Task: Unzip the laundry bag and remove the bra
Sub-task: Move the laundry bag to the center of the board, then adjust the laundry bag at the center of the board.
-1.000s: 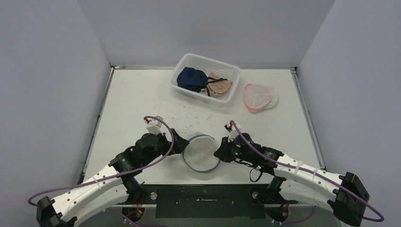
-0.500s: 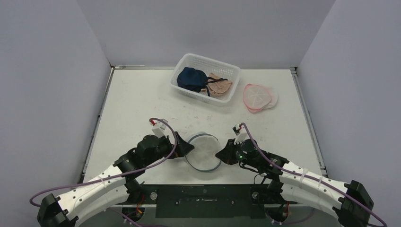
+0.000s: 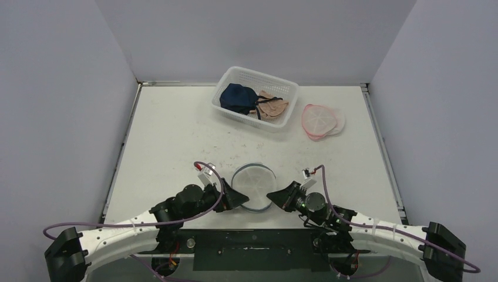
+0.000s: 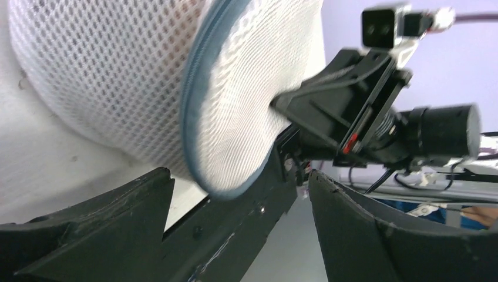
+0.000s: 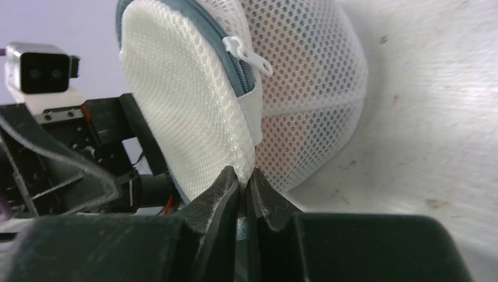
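Laundry bag (image 3: 253,187) lower over white table (image 3: 176,135)

Your laundry bag (image 3: 253,185) lies at the table's (image 3: 176,135) near edge, between left gripper (image 3: 241,198) and right gripper (image 3: 272,194); the basket (image 3: 259,72) sits behind.

- The laundry bag (image 3: 253,187) is a round, drum-shaped pouch of white mesh with a grey-blue band around its edge. It lies well apart from the basket (image 3: 256,97), straight towards the near side of the table from it, with one round face turned up.
- Its zipper (image 5: 226,44) runs along the grey-blue band and looks done up. The white zipper pull (image 5: 249,54) sticks out from the seam.
- The bag's edge is pinched between the closed fingers of the right gripper (image 5: 244,182).
- The bra (image 5: 288,141) is inside the bag, showing only as a peach patch through the mesh.
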You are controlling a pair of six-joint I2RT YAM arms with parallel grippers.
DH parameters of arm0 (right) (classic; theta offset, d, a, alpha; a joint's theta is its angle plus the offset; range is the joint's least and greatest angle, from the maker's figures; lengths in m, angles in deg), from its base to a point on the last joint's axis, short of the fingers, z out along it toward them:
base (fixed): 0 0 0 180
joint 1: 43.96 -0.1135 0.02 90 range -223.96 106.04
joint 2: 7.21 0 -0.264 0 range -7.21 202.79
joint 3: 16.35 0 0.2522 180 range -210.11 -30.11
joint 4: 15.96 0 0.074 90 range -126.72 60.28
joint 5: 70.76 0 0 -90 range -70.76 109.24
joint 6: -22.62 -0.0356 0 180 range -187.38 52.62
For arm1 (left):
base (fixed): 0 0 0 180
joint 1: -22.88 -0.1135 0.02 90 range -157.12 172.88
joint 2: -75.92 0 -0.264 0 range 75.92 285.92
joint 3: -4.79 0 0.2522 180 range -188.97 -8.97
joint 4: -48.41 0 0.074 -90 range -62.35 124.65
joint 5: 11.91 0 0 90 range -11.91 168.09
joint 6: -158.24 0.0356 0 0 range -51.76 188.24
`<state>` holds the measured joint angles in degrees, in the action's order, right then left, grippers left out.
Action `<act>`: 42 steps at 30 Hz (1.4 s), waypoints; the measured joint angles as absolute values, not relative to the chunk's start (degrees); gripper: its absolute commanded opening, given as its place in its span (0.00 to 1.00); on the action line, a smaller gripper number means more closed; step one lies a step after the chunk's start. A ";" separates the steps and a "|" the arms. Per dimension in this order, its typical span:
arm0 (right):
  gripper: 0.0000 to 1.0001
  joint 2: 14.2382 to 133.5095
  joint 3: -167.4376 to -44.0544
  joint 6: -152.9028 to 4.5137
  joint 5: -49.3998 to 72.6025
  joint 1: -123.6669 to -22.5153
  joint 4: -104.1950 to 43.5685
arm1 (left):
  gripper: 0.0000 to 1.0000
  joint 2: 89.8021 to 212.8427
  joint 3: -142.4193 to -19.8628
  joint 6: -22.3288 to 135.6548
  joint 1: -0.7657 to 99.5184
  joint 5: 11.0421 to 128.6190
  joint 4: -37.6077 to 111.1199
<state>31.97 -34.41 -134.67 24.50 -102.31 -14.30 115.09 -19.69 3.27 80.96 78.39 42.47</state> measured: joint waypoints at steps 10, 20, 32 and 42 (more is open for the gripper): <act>0.05 41.37 -34.19 -142.01 41.04 -116.19 -4.03 | 0.29 119.88 -17.38 -5.27 82.16 83.94 51.32; 0.96 38.46 -47.89 -131.43 41.90 -116.74 -19.98 | 0.00 112.21 -20.94 -0.73 81.07 86.56 40.81; 1.00 33.41 -63.85 -108.00 24.21 -90.25 -44.13 | 0.00 116.38 -32.92 19.56 67.39 62.41 32.76; 0.99 31.75 -64.44 -100.79 -0.37 -81.18 -44.74 | 0.00 124.10 -47.43 36.26 67.04 42.17 22.58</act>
<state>31.75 -64.44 -100.79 -0.37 -81.18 -44.74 124.10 -47.43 36.26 67.04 42.17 22.58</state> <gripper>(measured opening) 0.991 0.042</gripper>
